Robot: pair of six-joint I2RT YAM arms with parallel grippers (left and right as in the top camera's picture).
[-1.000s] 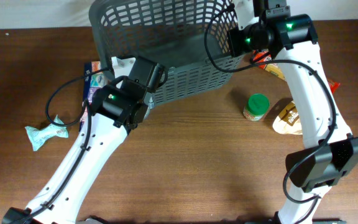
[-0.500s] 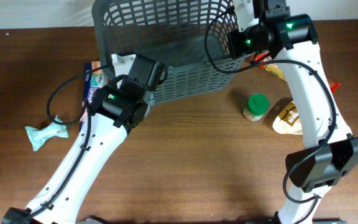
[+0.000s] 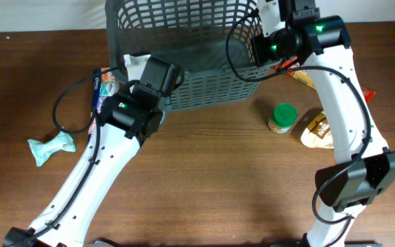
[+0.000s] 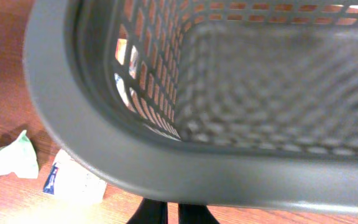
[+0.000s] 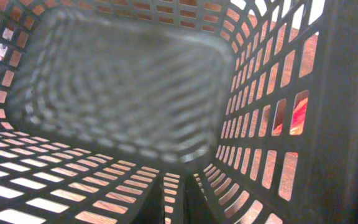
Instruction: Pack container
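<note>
A crumpled pale wrapper point(image 3: 50, 147) lies alone at the far left of the counter point(image 3: 218, 185). A flat blue packet point(image 3: 103, 92) sits just beside the basket's left corner. The left pincer point(image 4: 173, 214) is pinched narrow on the near-left rim of the basket point(image 3: 211, 89). The basket sits at the back middle of the counter, with nothing inside, and looks tipped rather than flat. The right pincer point(image 5: 174, 198) is pinched narrow on the basket's right wall. Beyond it lie a red packet point(image 3: 292, 68), a green-lidded jar point(image 3: 282, 118) and a brown pouch point(image 3: 315, 130).

I judge the step in hand to be placing the basket, with packing not begun. Next it should be set flat and both grips let go, then one arm can reach for a nearby item.

The overhead view shows all the goods, but the wrists hide both grips. The left wrist view shows the rim crossing its fingers. The right wrist view shows the bare interior, with red glimpsed through the slots.
</note>
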